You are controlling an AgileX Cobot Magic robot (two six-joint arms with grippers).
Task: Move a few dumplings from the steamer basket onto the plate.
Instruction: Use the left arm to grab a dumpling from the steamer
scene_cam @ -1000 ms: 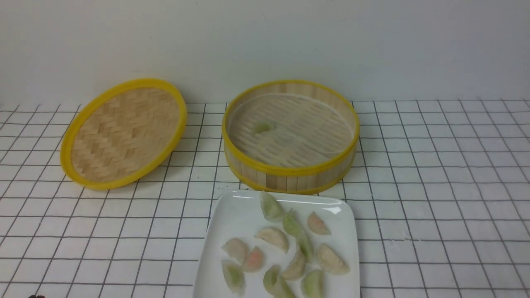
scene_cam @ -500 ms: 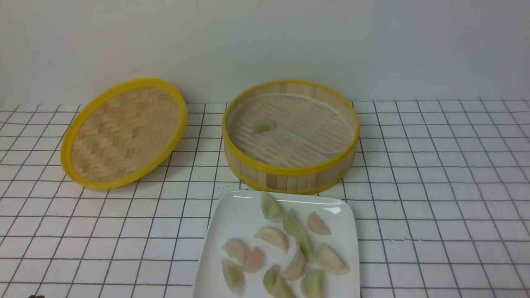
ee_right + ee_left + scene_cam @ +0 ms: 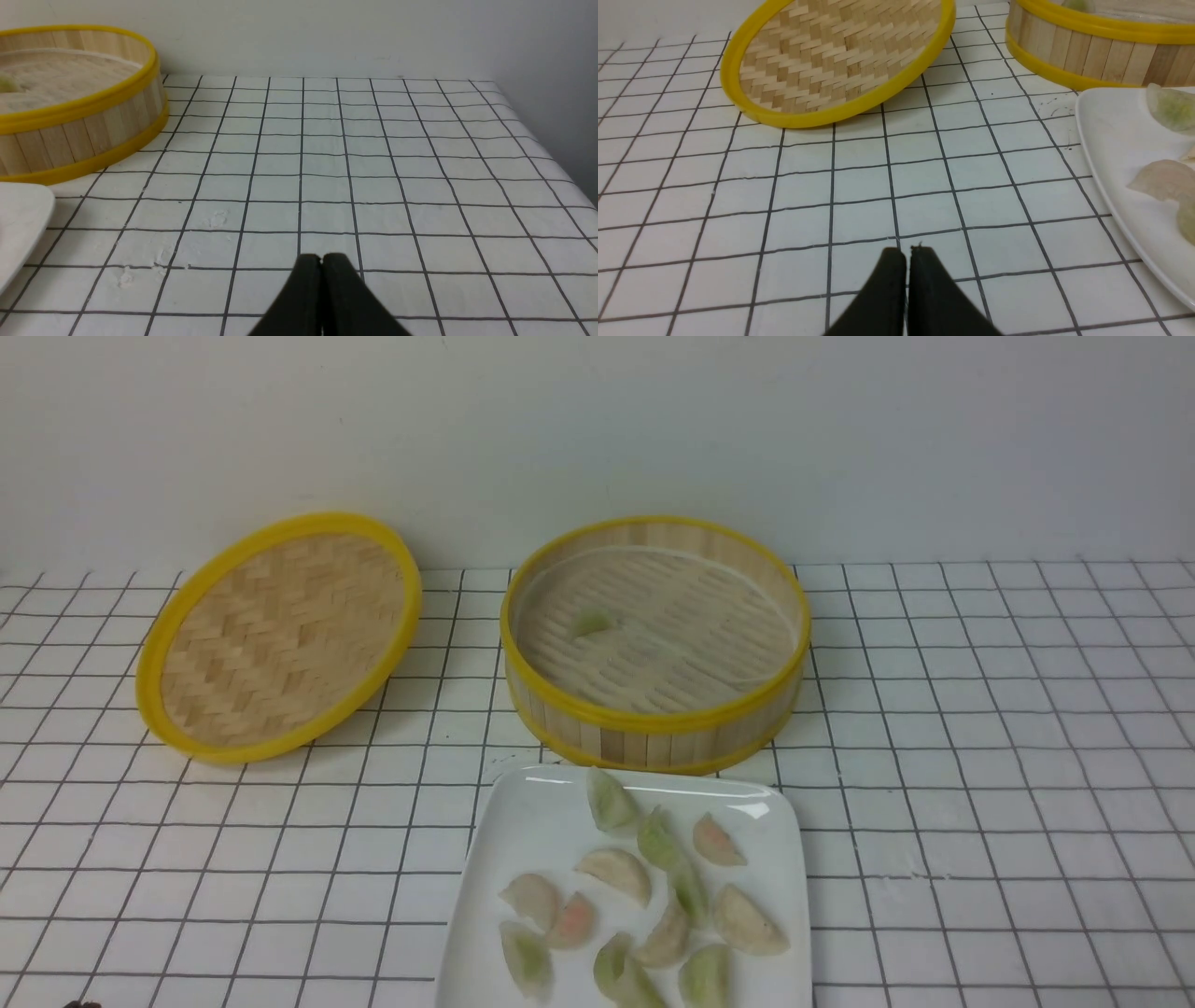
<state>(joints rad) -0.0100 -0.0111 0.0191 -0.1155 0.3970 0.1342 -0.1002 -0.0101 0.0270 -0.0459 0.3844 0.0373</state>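
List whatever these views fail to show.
Plate near edge and the nearest dumplings: front view, cut off by the frame's bottom edge.
Steamer basket floor nearest the camera: front view, hidden by its own wall.
Left end effector, right end effector: wrist views show tips only.

Steamer basket point(image 3: 653, 742) near the middle of the table's point(image 3: 980, 756) back edge, one dumpling point(image 3: 591, 622) inside. Lid point(image 3: 280, 635) to its left (tilted). Plate point(image 3: 541, 821) just before the basket at the front edge, carrying the other dumplings point(image 3: 616, 873).
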